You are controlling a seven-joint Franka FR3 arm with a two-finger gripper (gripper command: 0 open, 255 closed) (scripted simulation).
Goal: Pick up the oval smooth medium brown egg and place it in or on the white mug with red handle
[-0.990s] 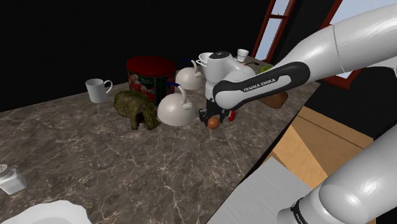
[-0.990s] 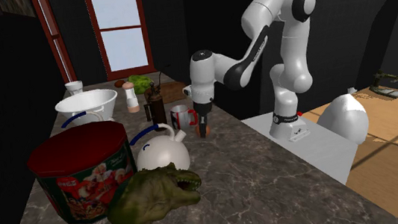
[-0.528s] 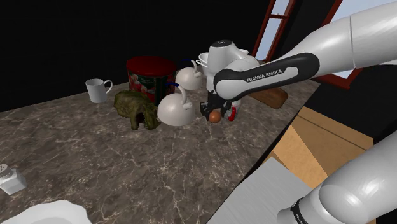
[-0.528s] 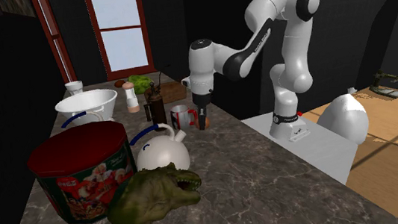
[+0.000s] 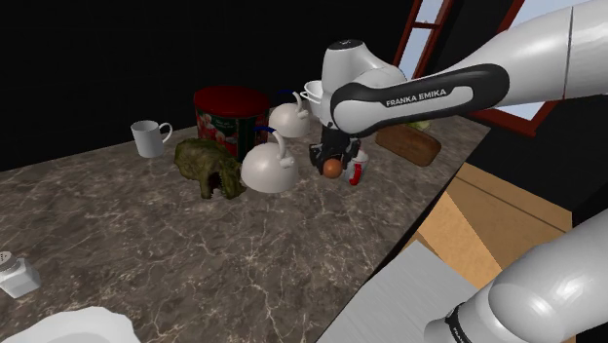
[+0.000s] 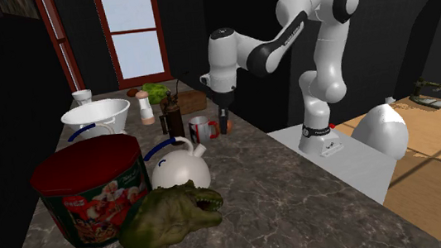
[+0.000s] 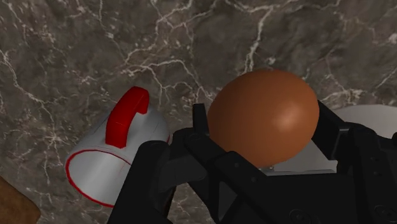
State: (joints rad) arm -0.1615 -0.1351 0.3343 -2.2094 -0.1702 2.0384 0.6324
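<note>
1. Black hand [image 7: 262, 124] is pinching the brown egg [image 7: 264, 118]. Its two fingers are standing apart by just the egg's width and pressing on the shell from either side.
2. In the shoulder view the egg is hanging off the marbled table [image 5: 146, 244], with dark stone showing beneath it.
3. The white mug [image 7: 105, 162], with a red handle and a red rim, is standing upright on the table just beside the hand. In the wrist view its open mouth is lying off to one side of the egg, not under it, and nothing is touching it.
4. In the second exterior view the hand is hovering near the table's right edge, and the mug is sitting just to its left.
5. A brown board [image 5: 409, 144] is lying close behind the hand by the table's far end.
6. A white kettle [image 5: 268, 168] is standing near the hand on the shoulder view's left. A green animal figure [image 5: 208, 166] and a red tin [image 5: 229, 115] are crowding in beyond the kettle.
7. A plain white cup [image 5: 149, 137] is sitting well apart, further to that view's left.
8. Bare table is stretching from the hand toward the shoulder view's foreground, as far as a small shaker [image 5: 15, 275] near the lower left.
</note>
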